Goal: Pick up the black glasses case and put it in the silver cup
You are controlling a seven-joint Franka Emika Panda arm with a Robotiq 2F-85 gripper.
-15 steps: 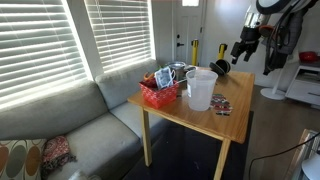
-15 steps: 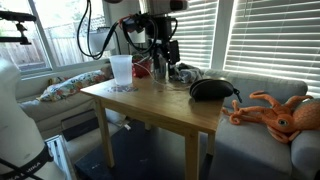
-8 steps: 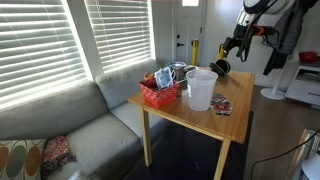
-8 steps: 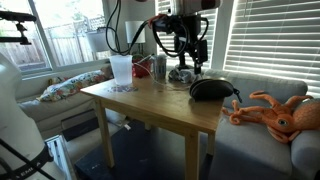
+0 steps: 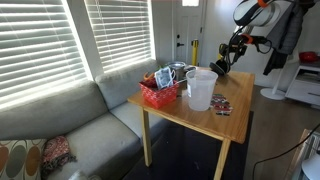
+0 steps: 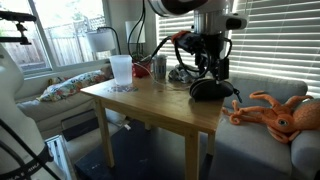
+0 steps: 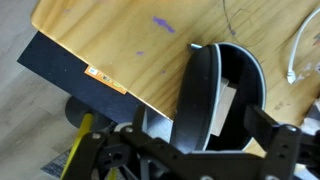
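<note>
The black glasses case (image 7: 212,95) lies near the tabletop (image 7: 120,40) edge, at 12 o'clock of the spread, empty tool (image 7: 195,142). It is probably light, stiff and slick-shelled; pinch across its narrow middle.

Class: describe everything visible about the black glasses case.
The black glasses case is a matte, rounded oval shell lying on the wooden table near one corner. In the wrist view a pale patch shows between its halves, perhaps ajar. The gripper hangs just above it; whether they touch is unclear.
</note>
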